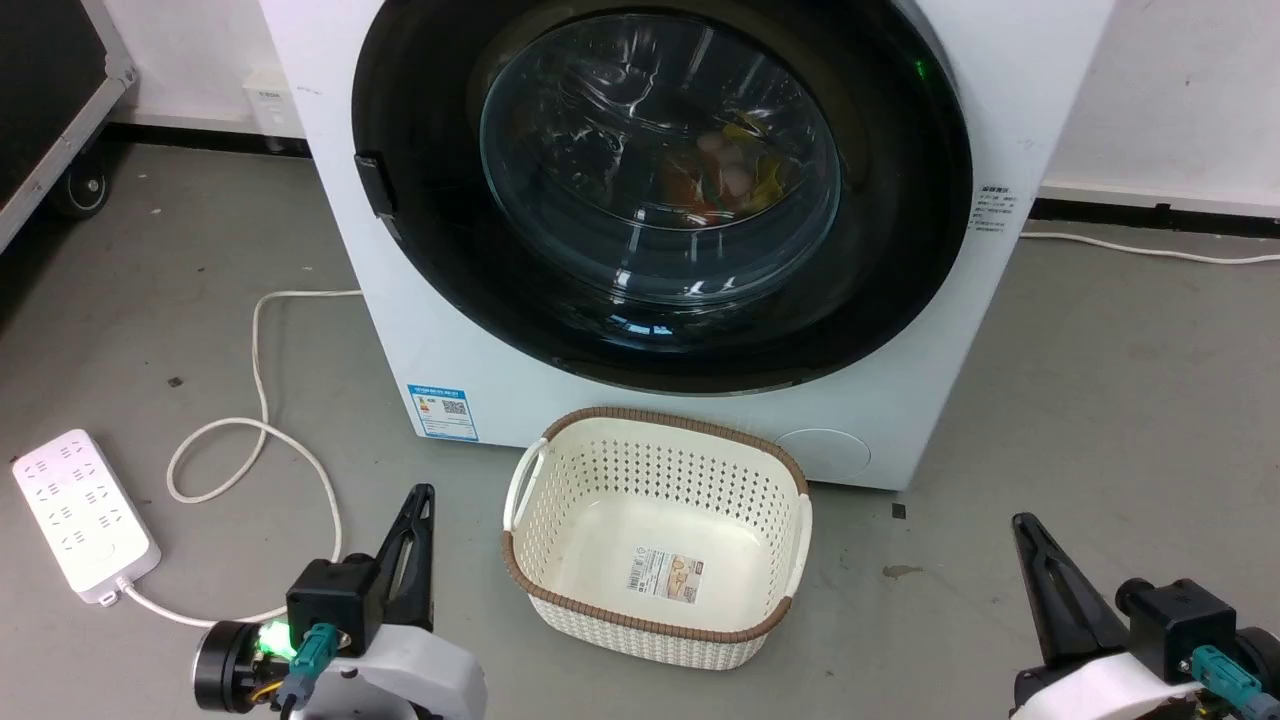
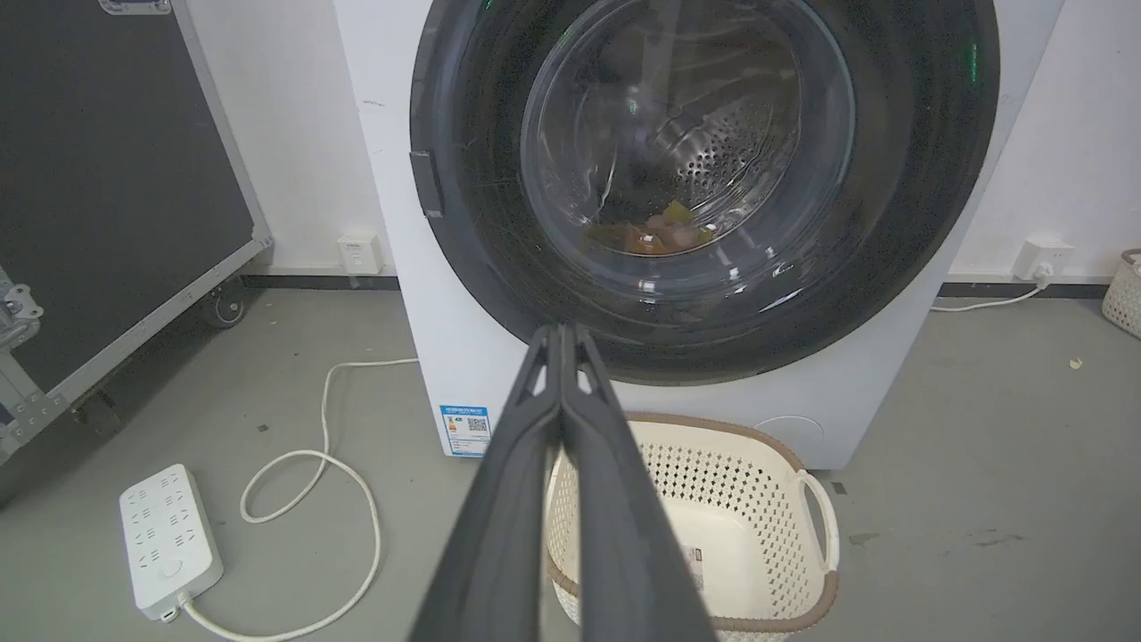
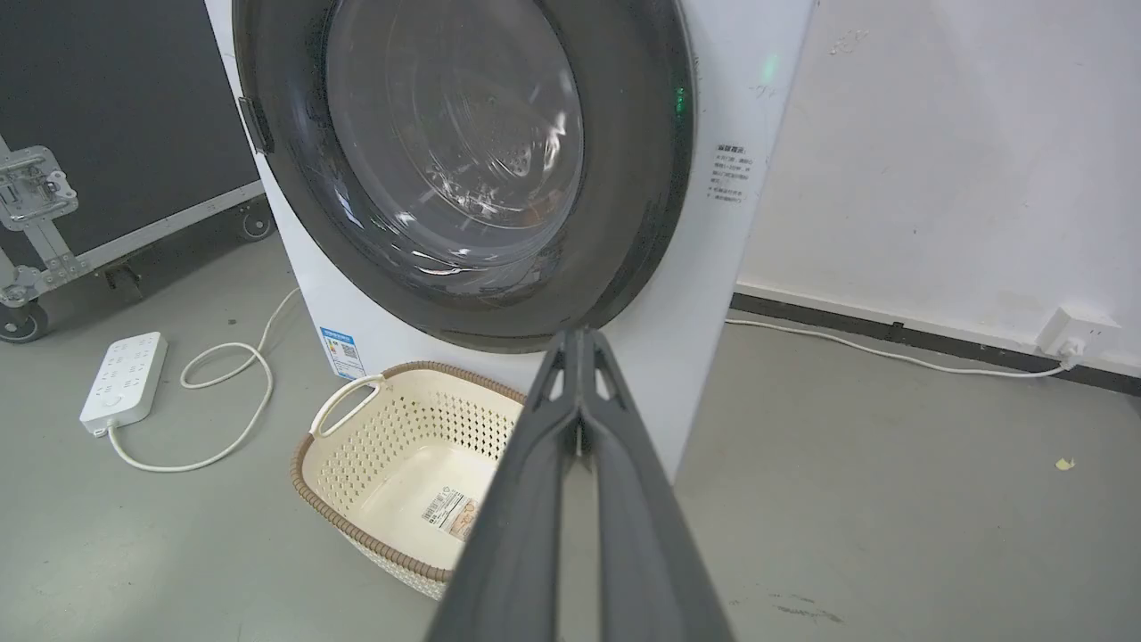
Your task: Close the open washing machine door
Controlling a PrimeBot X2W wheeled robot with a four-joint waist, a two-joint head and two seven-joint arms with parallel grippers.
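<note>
Washing machine door (image 1: pixel 660 190) flat against front of white washing machine (image 1: pixel 520 380), black rim flush with panel. Coloured laundry (image 1: pixel 725 175) visible through glass. Left gripper (image 1: pixel 424 492) low at lower left, jaws pressed together, holding nothing, tips pointing toward machine. Right gripper (image 1: pixel 1020 520) low at lower right, jaws likewise together and bare. Both well apart from door. Cream basket (image 1: pixel 670 415) on floor just before machine, between grippers. Power strip (image 1: pixel 85 515) on floor at left.
</note>
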